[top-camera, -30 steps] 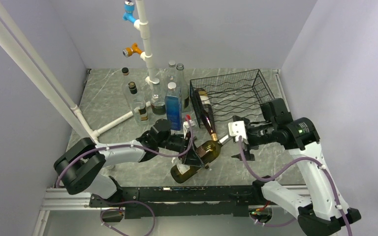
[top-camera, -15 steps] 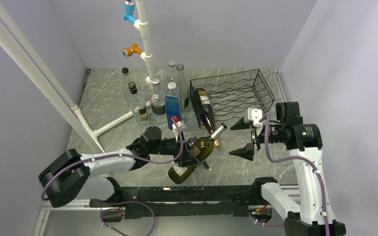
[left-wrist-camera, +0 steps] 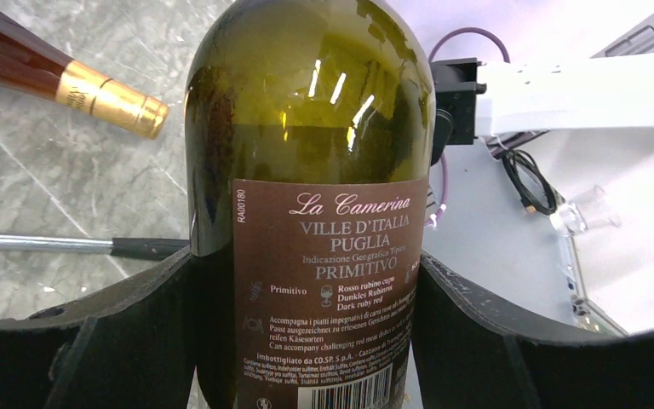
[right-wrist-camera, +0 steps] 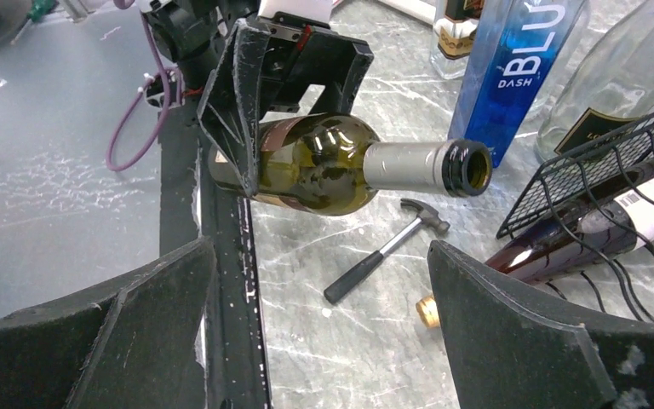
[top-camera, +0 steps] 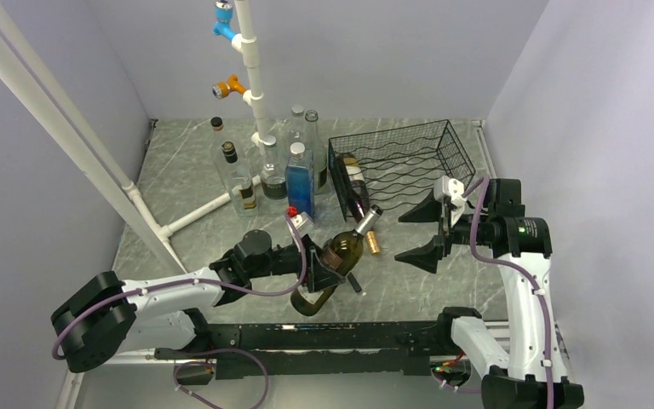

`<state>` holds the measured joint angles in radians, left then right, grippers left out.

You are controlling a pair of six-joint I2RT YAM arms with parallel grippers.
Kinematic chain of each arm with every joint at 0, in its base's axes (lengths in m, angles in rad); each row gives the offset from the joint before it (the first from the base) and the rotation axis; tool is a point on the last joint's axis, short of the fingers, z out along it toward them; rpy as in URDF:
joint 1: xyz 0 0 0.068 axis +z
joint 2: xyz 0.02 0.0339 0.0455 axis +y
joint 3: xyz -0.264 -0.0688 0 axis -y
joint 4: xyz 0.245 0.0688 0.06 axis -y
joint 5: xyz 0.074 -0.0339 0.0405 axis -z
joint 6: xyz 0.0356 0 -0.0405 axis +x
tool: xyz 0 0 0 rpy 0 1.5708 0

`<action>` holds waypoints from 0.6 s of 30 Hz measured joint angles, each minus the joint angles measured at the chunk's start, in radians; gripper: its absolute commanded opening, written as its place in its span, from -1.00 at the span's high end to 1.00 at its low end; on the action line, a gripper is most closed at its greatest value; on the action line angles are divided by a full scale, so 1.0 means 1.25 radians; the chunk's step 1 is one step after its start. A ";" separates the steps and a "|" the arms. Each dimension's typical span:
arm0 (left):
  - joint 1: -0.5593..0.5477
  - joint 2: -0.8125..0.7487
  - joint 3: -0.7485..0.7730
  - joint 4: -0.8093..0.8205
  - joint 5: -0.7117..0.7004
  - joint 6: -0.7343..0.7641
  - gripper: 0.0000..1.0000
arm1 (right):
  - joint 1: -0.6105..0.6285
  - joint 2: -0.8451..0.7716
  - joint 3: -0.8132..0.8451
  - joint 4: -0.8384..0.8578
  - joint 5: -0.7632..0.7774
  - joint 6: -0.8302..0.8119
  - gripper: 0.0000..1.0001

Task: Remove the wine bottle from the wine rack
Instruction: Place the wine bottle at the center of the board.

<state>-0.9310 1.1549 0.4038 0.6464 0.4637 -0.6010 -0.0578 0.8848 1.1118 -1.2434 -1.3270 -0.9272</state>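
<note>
My left gripper (top-camera: 330, 271) is shut on the body of a green wine bottle (top-camera: 343, 249) with a brown label and holds it above the table, its open neck tilted up toward the black wire wine rack (top-camera: 409, 162). In the left wrist view the bottle (left-wrist-camera: 306, 128) fills the space between my fingers (left-wrist-camera: 94, 341). My right gripper (top-camera: 417, 233) is open and empty, to the right of the bottle's mouth and in front of the rack. The right wrist view shows the bottle (right-wrist-camera: 324, 162) held clear of the rack (right-wrist-camera: 630, 162).
A dark red bottle (top-camera: 353, 189) with a gold cap (right-wrist-camera: 427, 311) lies in the rack's left side, neck sticking out. A hammer (right-wrist-camera: 383, 251) lies on the table under the held bottle. A blue bottle (top-camera: 299, 181) and several clear bottles stand left of the rack beside a white pipe stand (top-camera: 251, 77).
My right gripper stayed open and empty, and turned. My left arm kept the bottle in about the same place and turned its neck toward the rack.
</note>
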 measured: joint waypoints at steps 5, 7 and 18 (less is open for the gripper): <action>-0.020 -0.017 -0.008 -0.001 -0.064 0.031 1.00 | -0.013 -0.002 -0.027 0.050 -0.017 0.060 -0.96; -0.030 -0.019 -0.008 -0.001 -0.089 0.042 1.00 | -0.015 -0.002 -0.035 0.070 -0.022 0.082 -0.96; -0.102 -0.039 -0.019 -0.003 -0.256 0.116 1.00 | -0.032 -0.006 -0.094 0.208 -0.053 0.253 -0.98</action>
<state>-1.0584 1.1061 0.3798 0.6422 0.1440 -0.4557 -0.0975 0.8768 0.9947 -0.9829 -1.3930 -0.6109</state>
